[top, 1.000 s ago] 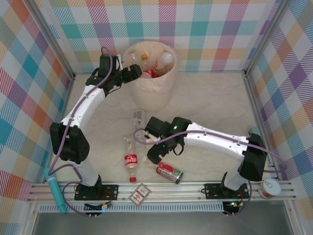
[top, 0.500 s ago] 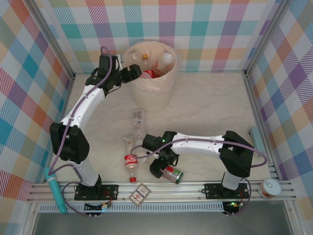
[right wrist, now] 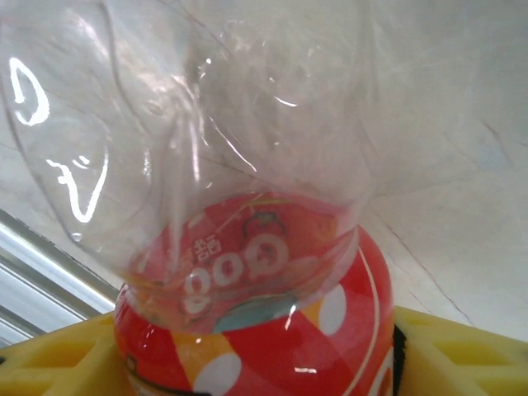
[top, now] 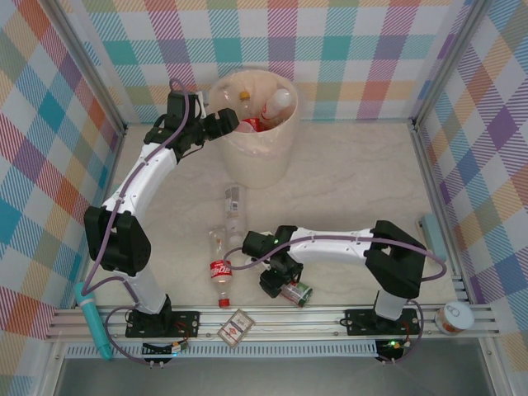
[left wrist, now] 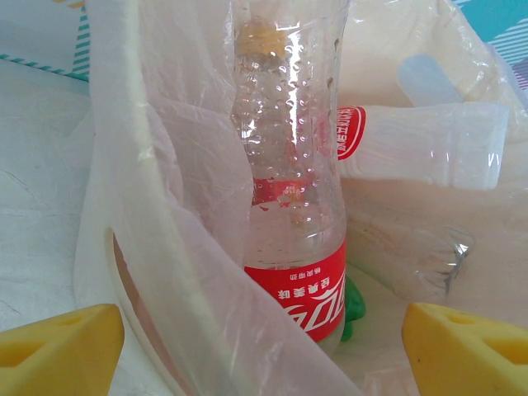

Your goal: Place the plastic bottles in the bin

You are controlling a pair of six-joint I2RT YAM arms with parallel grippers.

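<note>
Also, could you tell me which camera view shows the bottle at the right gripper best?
The right wrist view: the bottle sits close up between the yellow fingers of the right gripper, its clear dented body and red patterned label plain. The top external view shows it lying on the table, partly under that gripper.

The upright bottle (left wrist: pixel 297 247) had white Chinese characters on its red label, Coca-Cola style. The lying bottle (top: pixel 220 271) on the counter (top: pixel 355 165) carried white script on red too. The patterned-label bottle (right wrist: pixel 247 330) showed fat white rounded letters, honestly couldn't read them.
</note>
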